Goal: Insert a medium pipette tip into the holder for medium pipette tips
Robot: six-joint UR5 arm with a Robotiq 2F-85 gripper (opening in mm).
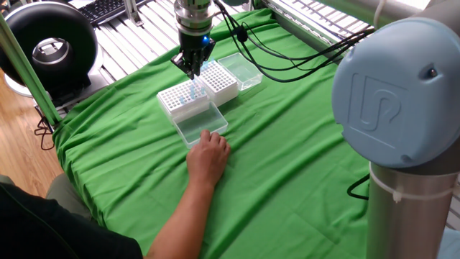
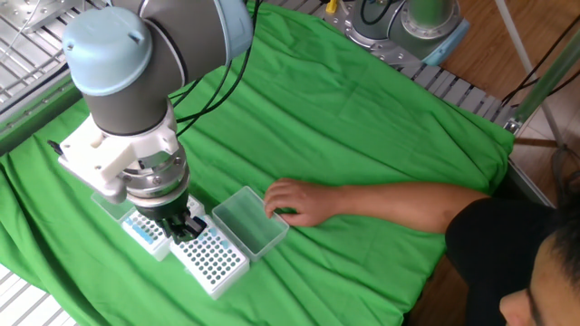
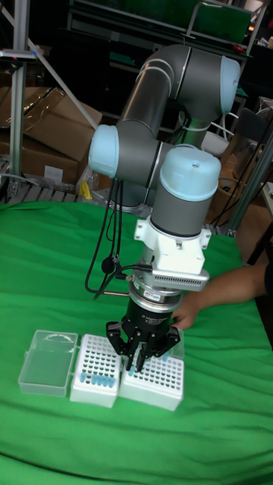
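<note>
The green-draped surface carries two white racks side by side, each with a clear lid folded open beside it, and a person's hand rests at the lid of one. Which of the two is the holder for medium pipette tips is hard to settle; judging by its block-like build and mostly bare grid of holes, it is the rack right under the arm in the tall fixed view, beside the rack with blue tips. The task looks mid-way: the gripper hangs low over the seam between the racks, and insertion seems not yet done. Its fingers converge closely, but whether they pinch a tip cannot be told.
</note>
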